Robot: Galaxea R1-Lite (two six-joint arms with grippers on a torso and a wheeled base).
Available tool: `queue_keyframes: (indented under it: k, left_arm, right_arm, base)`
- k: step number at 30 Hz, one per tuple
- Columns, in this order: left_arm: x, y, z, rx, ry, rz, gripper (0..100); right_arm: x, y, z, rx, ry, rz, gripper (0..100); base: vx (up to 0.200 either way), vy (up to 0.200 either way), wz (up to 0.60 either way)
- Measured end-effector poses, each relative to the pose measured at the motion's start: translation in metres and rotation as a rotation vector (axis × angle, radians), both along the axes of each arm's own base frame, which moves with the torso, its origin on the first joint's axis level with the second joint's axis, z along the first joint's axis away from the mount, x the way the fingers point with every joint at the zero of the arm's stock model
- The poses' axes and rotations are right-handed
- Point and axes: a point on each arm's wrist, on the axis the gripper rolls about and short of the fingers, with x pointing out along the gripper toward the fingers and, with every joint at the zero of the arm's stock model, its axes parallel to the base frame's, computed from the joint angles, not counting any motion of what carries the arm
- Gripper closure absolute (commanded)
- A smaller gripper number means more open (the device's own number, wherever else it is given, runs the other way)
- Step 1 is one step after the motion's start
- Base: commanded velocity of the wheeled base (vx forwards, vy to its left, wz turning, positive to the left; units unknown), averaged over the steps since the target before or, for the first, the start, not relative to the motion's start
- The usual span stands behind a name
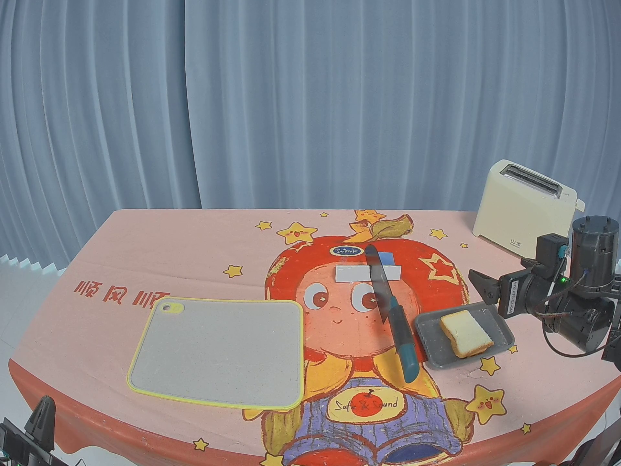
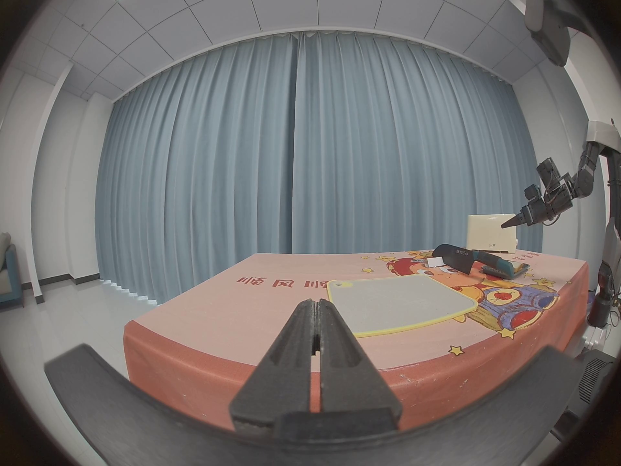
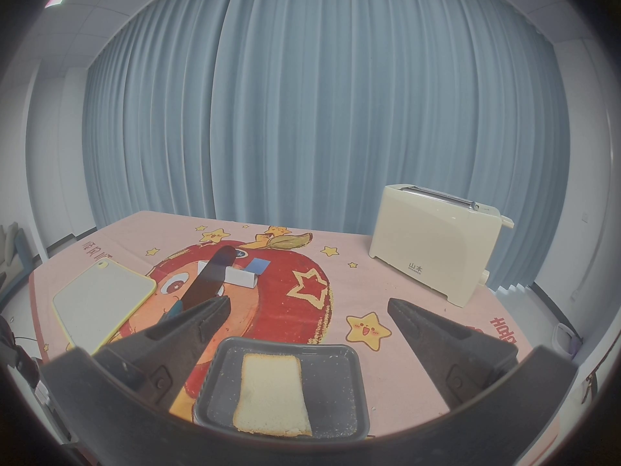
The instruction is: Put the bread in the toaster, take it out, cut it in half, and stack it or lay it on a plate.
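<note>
One slice of bread (image 1: 466, 332) lies flat in the grey tray (image 1: 428, 334), with bare tray floor showing around it. We take the tray as our marker for everything else.

The right gripper (image 1: 485, 286) hangs above the table just beside the tray's far right corner. Its fingers are spread wide, point toward the tray and hold nothing. In the right wrist view the tray and the bread sit low between the two spread fingers.

The cream toaster (image 1: 521, 211) stands upright behind the tray and to its right, well apart from it, near the table's far edge. Its slot faces up.

The knife (image 1: 401, 331) lies just beside the tray on its left. Its teal handle is at the near end and the dark blade points away from us. The blade rests across a small white block (image 1: 352, 273), which sits behind the tray and to its left.

The cutting board (image 1: 217, 351), grey with a yellow rim, lies flat to the left of the tray beyond the knife, well apart from both.

The left gripper (image 2: 317, 318) is far to the left of the tray, past the cutting board and off the table's near corner. Its fingers are pressed together with nothing between them.

All these things rest on a pink tablecloth (image 1: 194, 260) printed with a cartoon face and stars. Behind the tray's side of the table hangs a blue-grey curtain (image 1: 310, 85).
</note>
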Motion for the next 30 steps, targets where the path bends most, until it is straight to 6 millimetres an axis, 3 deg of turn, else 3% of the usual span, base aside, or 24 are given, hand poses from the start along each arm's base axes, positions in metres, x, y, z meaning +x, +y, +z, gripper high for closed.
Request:
queue_keyframes:
  k: [30]
  left_arm:
    - [0.000, 0.000, 0.000, 0.000, 0.000, 0.000, 100]
  right_arm:
    - [-0.011, -0.015, -0.014, -0.022, 0.043, -0.043, 0]
  base:
    - [0.000, 0.000, 0.00]
